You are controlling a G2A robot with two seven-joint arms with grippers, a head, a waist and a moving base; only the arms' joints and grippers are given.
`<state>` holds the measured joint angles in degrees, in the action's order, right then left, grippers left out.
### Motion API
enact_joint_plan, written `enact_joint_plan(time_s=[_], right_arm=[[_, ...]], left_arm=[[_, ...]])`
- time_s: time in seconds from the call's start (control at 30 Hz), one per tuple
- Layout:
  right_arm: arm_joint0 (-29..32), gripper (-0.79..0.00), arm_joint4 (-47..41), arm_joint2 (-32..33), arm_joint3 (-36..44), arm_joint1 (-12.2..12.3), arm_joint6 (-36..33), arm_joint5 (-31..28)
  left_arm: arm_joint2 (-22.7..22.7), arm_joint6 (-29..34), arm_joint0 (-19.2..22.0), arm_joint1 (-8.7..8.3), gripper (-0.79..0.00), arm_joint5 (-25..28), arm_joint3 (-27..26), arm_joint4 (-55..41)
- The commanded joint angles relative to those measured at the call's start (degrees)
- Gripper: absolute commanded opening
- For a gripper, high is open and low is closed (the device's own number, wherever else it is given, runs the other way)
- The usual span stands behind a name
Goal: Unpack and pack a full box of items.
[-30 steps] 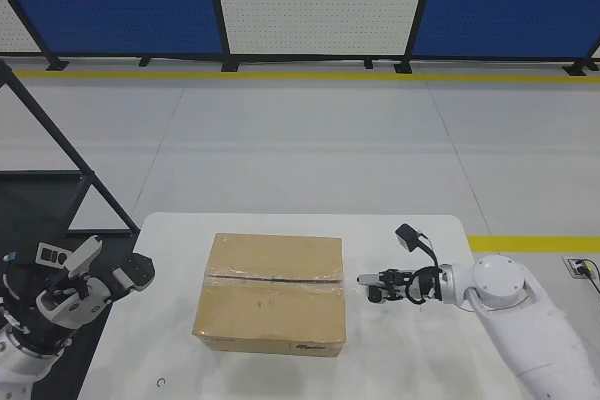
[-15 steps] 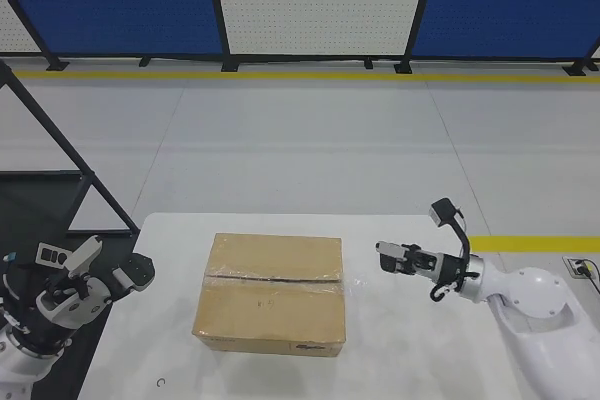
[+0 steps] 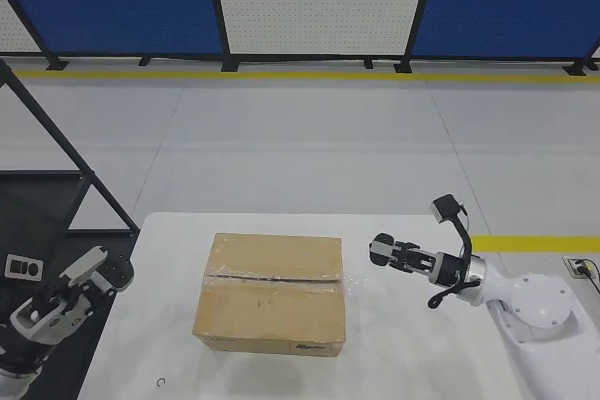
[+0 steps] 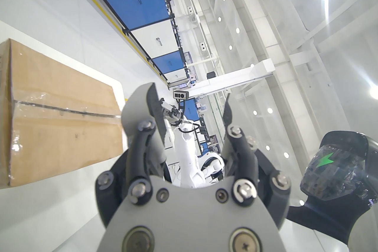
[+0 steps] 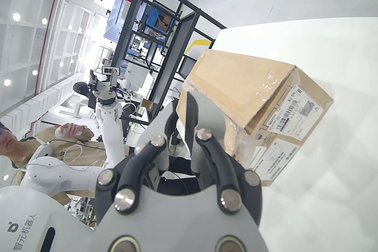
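Note:
A closed cardboard box (image 3: 270, 295), taped along its top seam, sits in the middle of the white table (image 3: 410, 340). My right gripper (image 3: 383, 248) hovers over the table just right of the box's far right corner, nearly shut with nothing in it. In the right wrist view its fingers (image 5: 190, 114) are nearly closed, and the box (image 5: 251, 87) shows its labelled end. My left gripper (image 3: 118, 274) hangs off the table's left edge, apart from the box, and is open and empty. The left wrist view shows the gap in this gripper (image 4: 190, 108) with the box (image 4: 59, 117) off to the left.
A black metal frame (image 3: 80, 190) stands on the floor left of the table. A small ring-shaped mark (image 3: 160, 382) lies near the table's front left. Bare tabletop stretches right of and in front of the box.
My right gripper pulled away from the box's right side and lifted toward the far right. In the last half second my left arm shifted slightly toward the front left.

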<state>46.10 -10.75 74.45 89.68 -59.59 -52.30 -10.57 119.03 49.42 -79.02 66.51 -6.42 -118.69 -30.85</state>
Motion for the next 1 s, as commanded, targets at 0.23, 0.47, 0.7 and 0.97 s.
enact_joint_plan(time_s=[0.23, 0.47, 0.7, 0.97], right_arm=[[-11.36, -0.785, 4.91, -16.25, -0.22, -3.15, -1.59, 11.74], [-21.53, -0.785, -0.91, -27.60, -9.75, -7.94, 1.86, 17.87], [-21.53, -0.785, -0.91, -27.60, -9.75, -7.94, 1.86, 17.87], [-23.68, -0.785, -2.26, -33.34, -12.29, -10.74, 4.59, 24.25]], left_arm=[[-4.90, -3.20, 2.15, -0.39, -0.785, -4.33, 3.60, 2.14], [-10.85, -0.45, 7.03, -1.62, -0.785, -10.22, 9.49, 9.85], [-10.85, -0.45, 7.03, -1.62, -0.785, -10.22, 9.49, 9.85], [-16.63, -0.64, 7.41, -2.34, -0.785, -11.37, 9.01, 19.49]])
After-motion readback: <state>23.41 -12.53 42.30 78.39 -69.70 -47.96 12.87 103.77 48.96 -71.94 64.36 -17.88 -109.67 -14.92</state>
